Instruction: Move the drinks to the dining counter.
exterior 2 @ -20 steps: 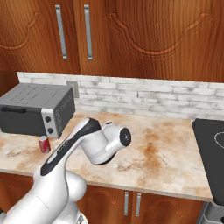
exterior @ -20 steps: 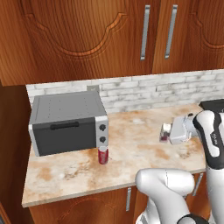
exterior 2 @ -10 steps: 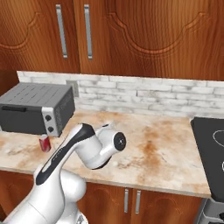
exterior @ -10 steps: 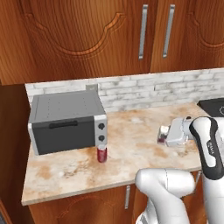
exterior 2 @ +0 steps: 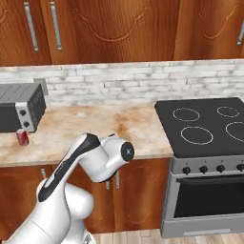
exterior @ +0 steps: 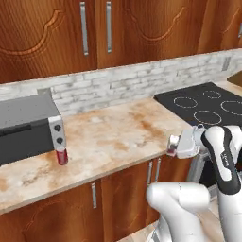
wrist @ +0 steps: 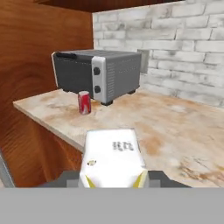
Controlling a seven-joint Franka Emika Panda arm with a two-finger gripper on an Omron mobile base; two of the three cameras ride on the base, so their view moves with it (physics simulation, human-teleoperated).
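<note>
Pincer clamped on small white carton, lifted clear of marbled tabletop for carrying; red can left by grey toaster oven.

Left base view: from behind-left, down across the table toward its tiled rear edge. Right base view: from behind-right, same table, stove at its right end. Hand view: low, close, facing the toaster oven at the left end
</note>
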